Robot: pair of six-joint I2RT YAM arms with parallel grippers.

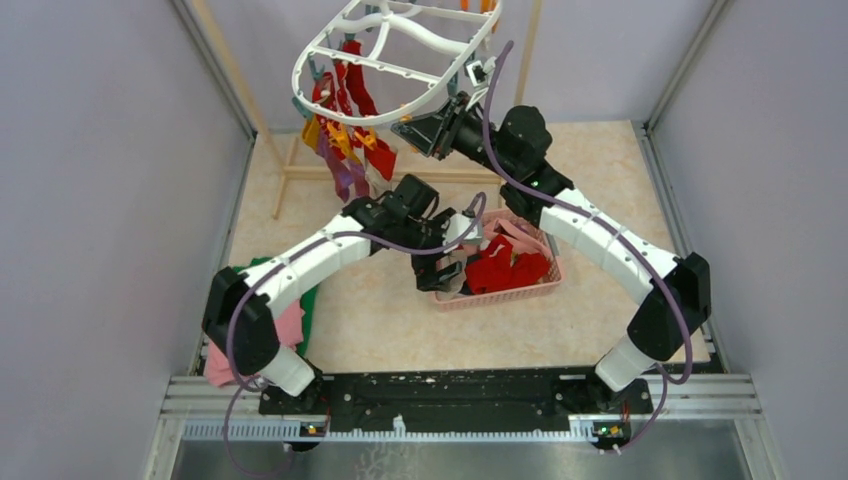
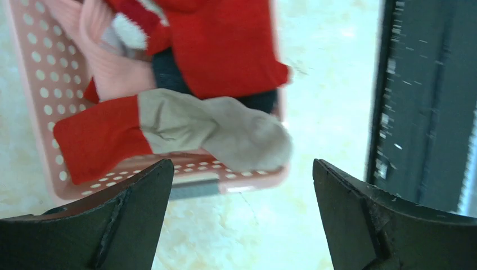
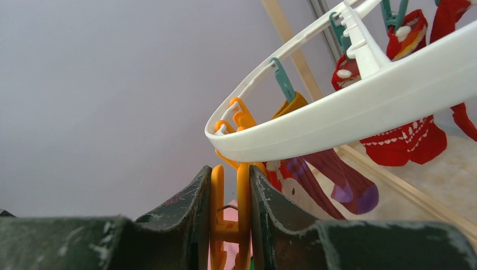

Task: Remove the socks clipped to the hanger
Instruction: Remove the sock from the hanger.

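left pincer (image 2: 242,180) spread wide over basket (image 2: 34,84) of socks (image 2: 225,50), right pincer (image 3: 230,173) clamped on orange clip (image 3: 217,197) of hanger (image 3: 349,112)

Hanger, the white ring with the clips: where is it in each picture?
Top external: the hanger is at the top middle, above both arms.
Left wrist: not in it.
Right wrist: the hanger curves from centre to the right edge, above the right gripper, shut on an orange clip.
Shared landmark: the beige tabletop.
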